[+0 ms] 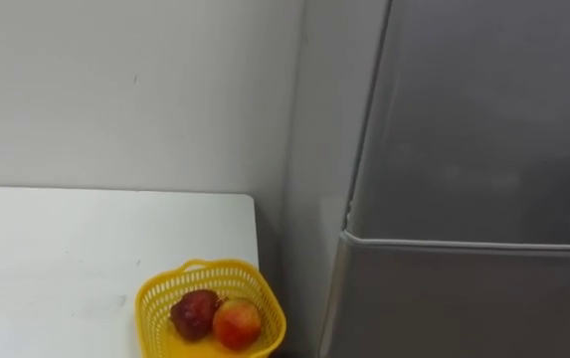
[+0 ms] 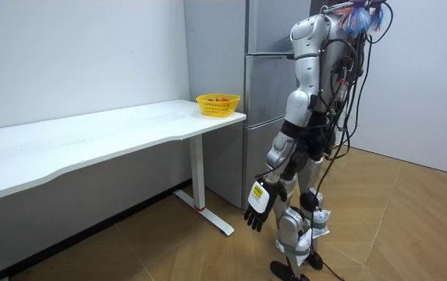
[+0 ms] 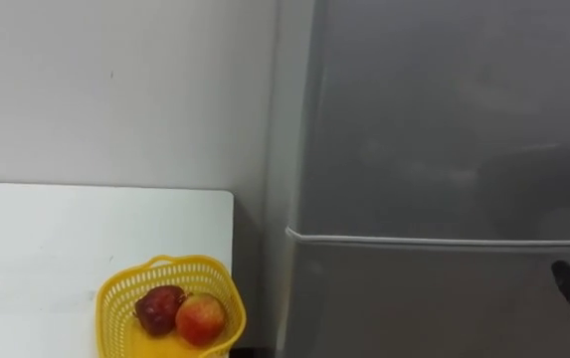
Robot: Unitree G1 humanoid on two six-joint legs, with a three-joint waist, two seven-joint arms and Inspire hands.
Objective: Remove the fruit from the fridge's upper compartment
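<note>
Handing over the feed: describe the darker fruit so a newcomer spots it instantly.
Left of the tall grey fridge stands a white table; on its end nearest the fridge sits a yellow plastic mesh basket. Of the two round fruits inside, it is the dark red fruit on the left, beside the paler orange-red fruit.

You have a long white flat-topped surface (image 1: 86, 249) across the lower left of the head view, its back edge against the pale wall. One thing lies on it: a squarish yellow plastic lattice basket (image 1: 255, 283), low in the frame left of centre, close to the surface's right edge. In the room view, find that basket at upper centre, on the surface's far end.
</note>
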